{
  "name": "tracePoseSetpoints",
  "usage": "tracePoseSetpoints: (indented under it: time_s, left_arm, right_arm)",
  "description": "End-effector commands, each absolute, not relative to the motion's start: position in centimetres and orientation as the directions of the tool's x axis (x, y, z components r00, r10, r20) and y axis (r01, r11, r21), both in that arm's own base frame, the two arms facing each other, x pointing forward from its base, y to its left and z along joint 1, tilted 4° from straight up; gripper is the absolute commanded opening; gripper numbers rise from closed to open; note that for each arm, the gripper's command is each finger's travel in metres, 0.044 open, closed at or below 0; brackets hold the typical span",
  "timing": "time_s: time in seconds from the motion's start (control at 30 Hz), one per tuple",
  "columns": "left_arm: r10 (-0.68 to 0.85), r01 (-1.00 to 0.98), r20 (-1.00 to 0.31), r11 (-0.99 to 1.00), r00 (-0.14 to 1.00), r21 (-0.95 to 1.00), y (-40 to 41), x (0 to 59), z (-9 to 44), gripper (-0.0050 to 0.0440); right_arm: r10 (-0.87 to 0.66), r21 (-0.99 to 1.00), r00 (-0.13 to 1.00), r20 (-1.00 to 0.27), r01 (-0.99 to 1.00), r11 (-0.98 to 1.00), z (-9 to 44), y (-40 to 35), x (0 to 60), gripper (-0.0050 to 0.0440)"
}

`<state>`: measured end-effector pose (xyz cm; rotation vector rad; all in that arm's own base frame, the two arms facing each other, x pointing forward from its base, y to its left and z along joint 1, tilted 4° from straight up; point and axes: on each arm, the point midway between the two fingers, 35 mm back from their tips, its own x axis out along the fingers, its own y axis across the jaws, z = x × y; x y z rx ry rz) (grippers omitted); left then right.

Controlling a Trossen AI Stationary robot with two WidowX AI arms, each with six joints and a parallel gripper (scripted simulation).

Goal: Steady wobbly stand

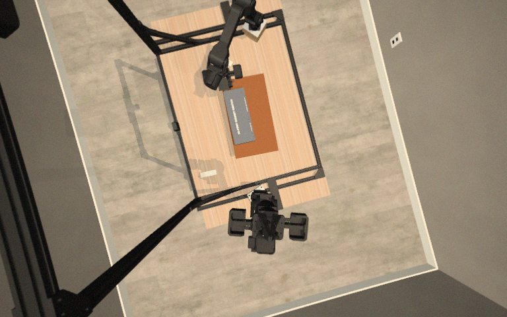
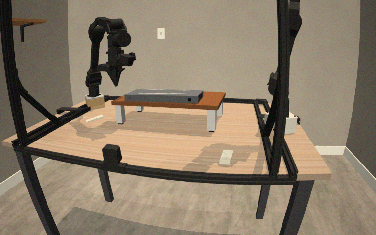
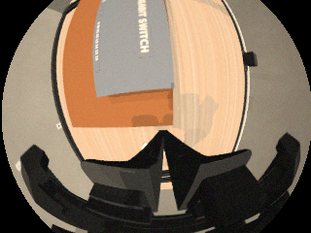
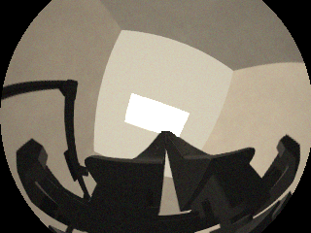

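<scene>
The stand, an orange board [image 1: 265, 123] [image 2: 212, 99] [image 3: 87, 97] on white legs, stands mid-table. The grey network switch [image 1: 239, 115] [image 2: 163, 96] [image 3: 131, 53] lies flat on it. My left gripper [image 1: 223, 81] [image 2: 115, 82] [image 3: 162, 133] is shut and empty. It hangs above the table just off the stand's end nearest the left arm's base. My right gripper [image 1: 267, 224] [image 4: 165, 134] is shut and empty, raised high and pointing at the ceiling. One white wedge [image 1: 207, 174] [image 2: 225, 157] lies near the right arm's end. Another wedge [image 2: 94, 118] lies near the left arm's base.
A black frame [image 1: 299, 97] [image 2: 194, 175] runs round the wooden table [image 1: 194, 111] [image 2: 152, 144], with a camera block [image 1: 175, 125] [image 2: 112, 154] on its front rail. The left arm's base block [image 2: 94, 102] and the right arm's white base [image 2: 291, 124] stand at opposite ends.
</scene>
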<state>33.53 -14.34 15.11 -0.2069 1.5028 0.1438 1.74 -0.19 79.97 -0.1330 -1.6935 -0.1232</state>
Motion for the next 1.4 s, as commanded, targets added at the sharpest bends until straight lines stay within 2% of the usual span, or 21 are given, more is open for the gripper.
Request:
tracePoseSetpoints:
  time_s: [0.0, 0.1, 0.3, 0.47, 0.67, 0.9, 1.07, 1.23, 1.37]
  left_arm:
    - [-0.033, -0.222, -0.997, 0.974, 0.065, -0.047, -14.3, 33.5, 15.1, 0.0]
    - [-0.033, -0.222, -0.997, 0.974, 0.065, -0.047, -14.3, 33.5, 15.1, 0.0]
    - [-0.033, -0.222, -0.997, 0.974, 0.065, -0.047, -14.3, 33.5, 15.1, 0.0]
    - [-0.033, -0.222, -0.997, 0.974, 0.065, -0.047, -14.3, 33.5, 15.1, 0.0]
    - [-0.033, -0.222, -0.997, 0.974, 0.065, -0.047, -14.3, 33.5, 15.1, 0.0]
    - [-0.033, -0.222, -0.997, 0.974, 0.065, -0.047, -14.3, 33.5, 15.1, 0.0]
    - [-0.033, -0.222, -0.997, 0.974, 0.065, -0.047, -14.3, 33.5, 15.1, 0.0]
    - [-0.033, -0.222, -0.997, 0.974, 0.065, -0.047, -14.3, 33.5, 15.1, 0.0]
    - [-0.033, -0.222, -0.997, 0.974, 0.065, -0.047, -14.3, 33.5, 15.1, 0.0]
  right_arm:
    - [0.041, -0.001, -0.127, 0.991, 0.299, 0.954, 80.2, -0.5, 1.8, 0.0]
    - [0.056, 0.0, -0.127, 0.99, 0.401, 0.916, 80.4, -0.8, 1.8, 0.0]
    - [0.056, 0.0, -0.127, 0.99, 0.401, 0.916, 80.4, -0.8, 1.8, 0.0]
    - [-0.05, -0.016, 0.146, 0.988, 0.42, 0.907, 79.2, -3.7, 10.6, 0.0]
    - [-0.156, -0.078, 0.458, 0.875, 0.453, 0.888, 75.6, -6.8, 19.4, 0.0]
    - [-0.158, -0.081, 0.467, 0.87, 0.451, 0.889, 75.0, -7.4, 20.6, 0.0]
    - [-0.233, -0.14, 0.67, 0.705, 0.453, 0.88, 69.9, -10.0, 27.4, 0.0]
    - [-0.292, -0.201, 0.822, 0.488, 0.431, 0.879, 64.2, -12.0, 32.2, 0.0]
    - [-0.292, -0.201, 0.822, 0.488, 0.431, 0.879, 63.5, -12.2, 32.9, 0.0]
